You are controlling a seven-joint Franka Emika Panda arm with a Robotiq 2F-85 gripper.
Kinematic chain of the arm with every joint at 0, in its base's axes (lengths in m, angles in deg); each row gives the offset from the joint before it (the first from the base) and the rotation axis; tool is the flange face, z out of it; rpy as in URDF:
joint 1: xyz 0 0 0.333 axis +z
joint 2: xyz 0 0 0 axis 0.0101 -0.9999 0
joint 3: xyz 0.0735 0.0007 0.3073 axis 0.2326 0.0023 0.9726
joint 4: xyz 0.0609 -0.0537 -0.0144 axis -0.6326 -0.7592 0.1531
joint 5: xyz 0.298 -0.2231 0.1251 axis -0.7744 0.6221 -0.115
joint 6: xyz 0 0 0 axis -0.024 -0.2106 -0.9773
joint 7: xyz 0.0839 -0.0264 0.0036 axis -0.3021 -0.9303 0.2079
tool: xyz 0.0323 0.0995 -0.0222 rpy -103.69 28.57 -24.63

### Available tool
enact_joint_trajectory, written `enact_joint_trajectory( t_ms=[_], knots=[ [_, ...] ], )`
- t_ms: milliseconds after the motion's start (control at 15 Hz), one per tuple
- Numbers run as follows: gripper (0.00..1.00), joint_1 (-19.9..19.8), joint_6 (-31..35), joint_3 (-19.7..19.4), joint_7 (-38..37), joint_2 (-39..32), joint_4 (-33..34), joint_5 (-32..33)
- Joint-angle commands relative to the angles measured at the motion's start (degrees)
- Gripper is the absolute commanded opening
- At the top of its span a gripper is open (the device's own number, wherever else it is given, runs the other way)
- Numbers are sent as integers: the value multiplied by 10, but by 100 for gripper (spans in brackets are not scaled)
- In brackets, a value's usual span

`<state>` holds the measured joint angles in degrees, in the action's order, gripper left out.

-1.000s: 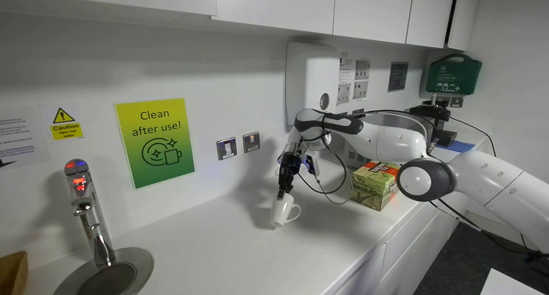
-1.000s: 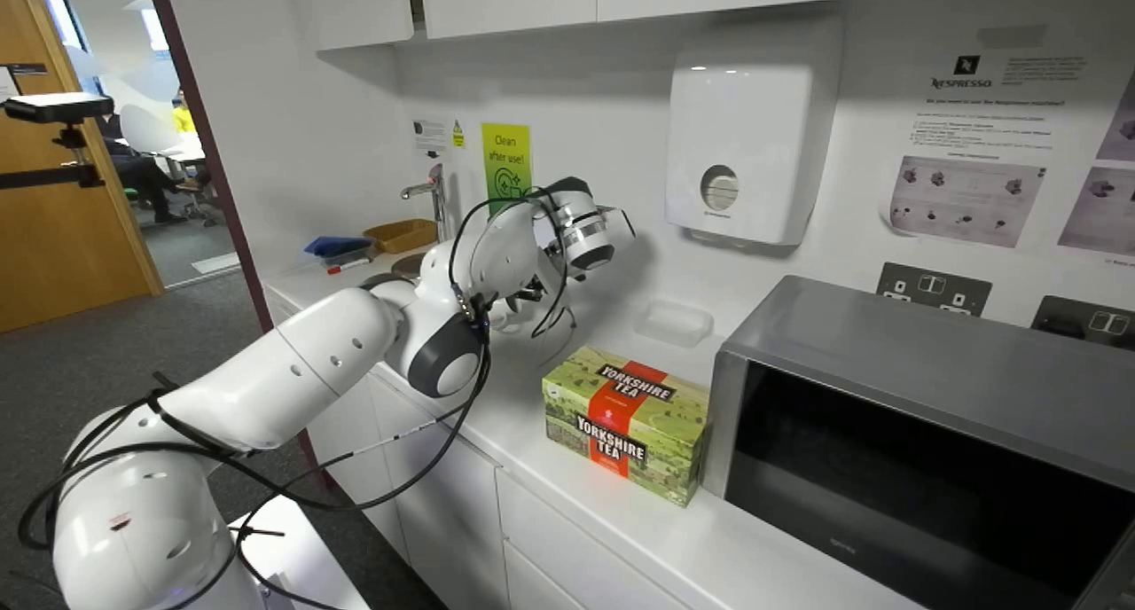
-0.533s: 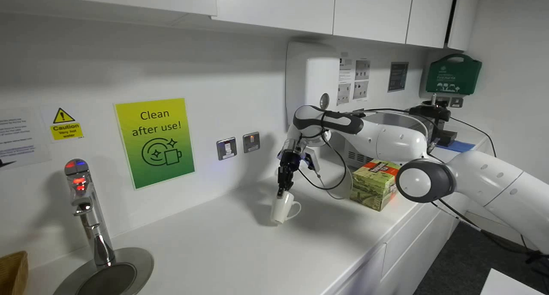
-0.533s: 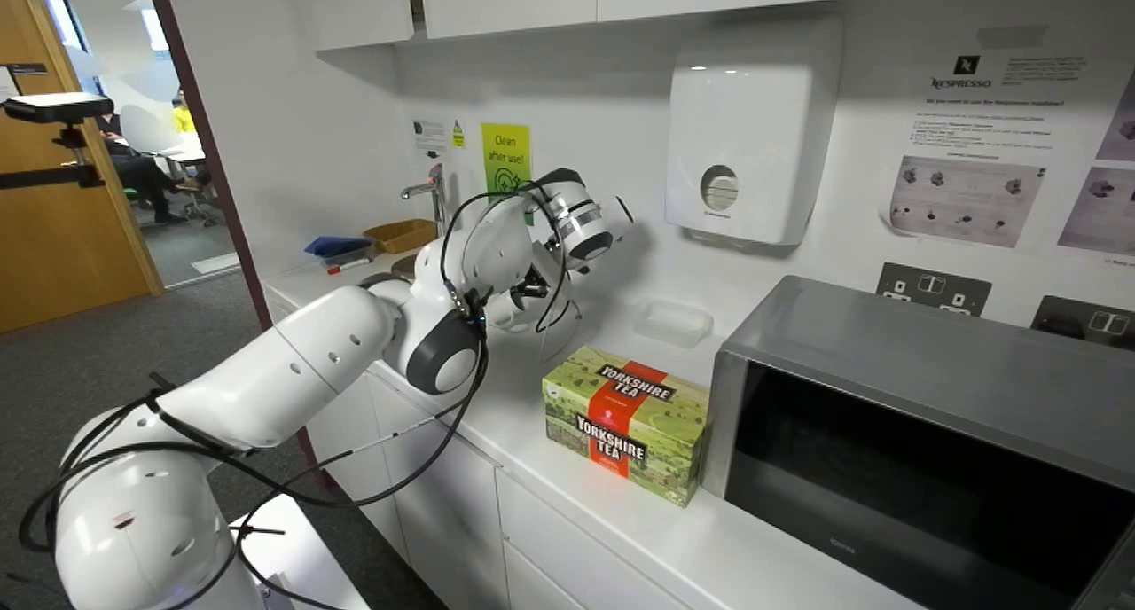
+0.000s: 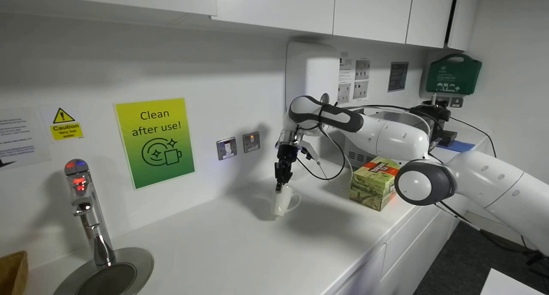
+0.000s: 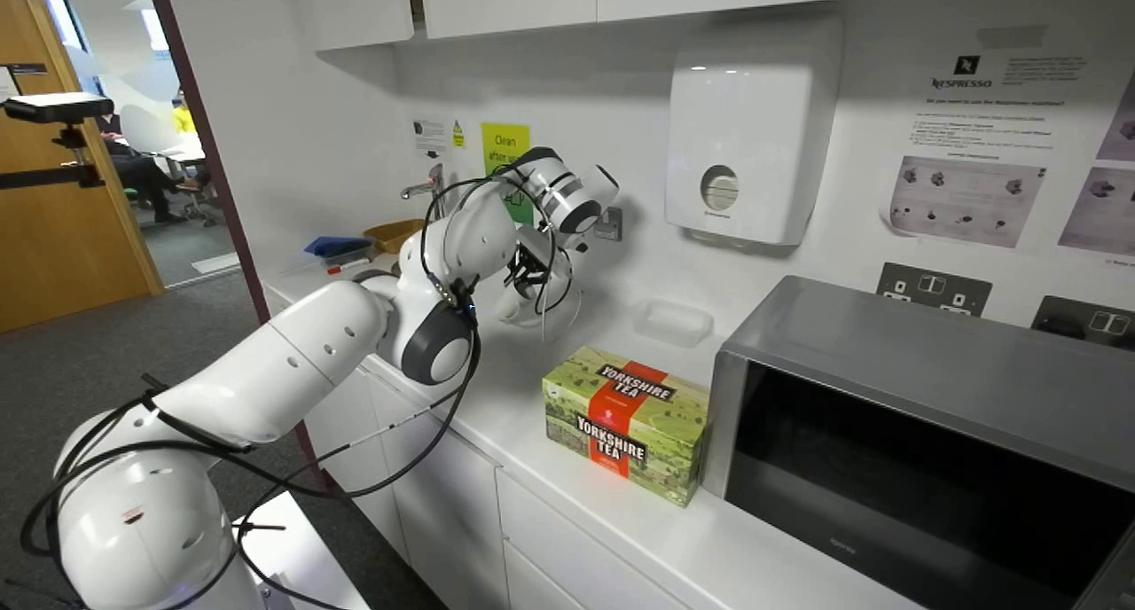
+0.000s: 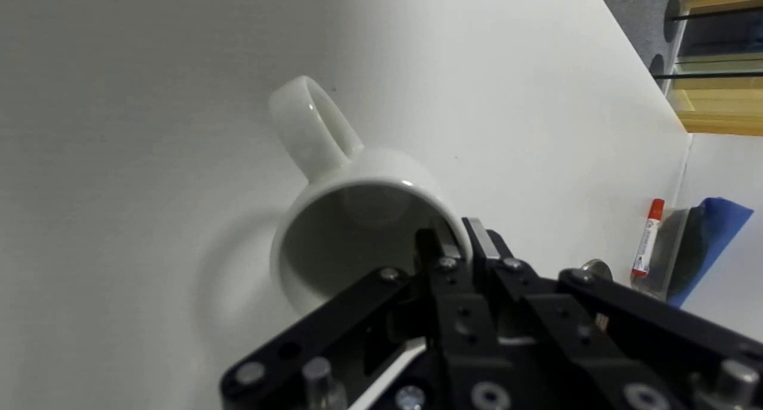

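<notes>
A white mug (image 7: 381,168) hangs from my gripper (image 7: 465,237), whose jaws are closed on its rim. One finger (image 7: 446,240) is inside the mug and the other lies against the outside wall. In the wrist view I look down into the mug; its handle (image 7: 298,121) points away from the fingers, and nothing shows inside. In an exterior view the gripper (image 5: 279,189) points down at the top of the slightly tilted mug (image 5: 282,204), low over the white counter (image 5: 231,248). I cannot tell whether its base clears the surface.
A Yorkshire Tea box (image 6: 625,419) stands beside the microwave (image 6: 913,433), with a clear plastic tub (image 6: 674,324) by the wall. A tap (image 5: 96,226) and round sink (image 5: 143,260) lie further along. A red-capped marker (image 7: 648,237) and blue cloth (image 7: 709,243) show in the wrist view.
My arm has risen and shifted slightly toward the tap side. The mug, still gripped by its rim, has moved up in the picture and leans less than before.
</notes>
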<state>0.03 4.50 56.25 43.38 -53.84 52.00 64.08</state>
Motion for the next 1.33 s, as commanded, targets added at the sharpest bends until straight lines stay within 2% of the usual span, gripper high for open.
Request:
enact_joint_trajectory(
  t_ms=[0, 667, 1267],
  knots=[
    [2, 9, 4, -3, -17, 29, -5, 30],
    [2, 50, 27, -40, -19, 67, -2, 116],
    [2, 91, 21, -75, -39, 92, -7, 176]
  ],
)
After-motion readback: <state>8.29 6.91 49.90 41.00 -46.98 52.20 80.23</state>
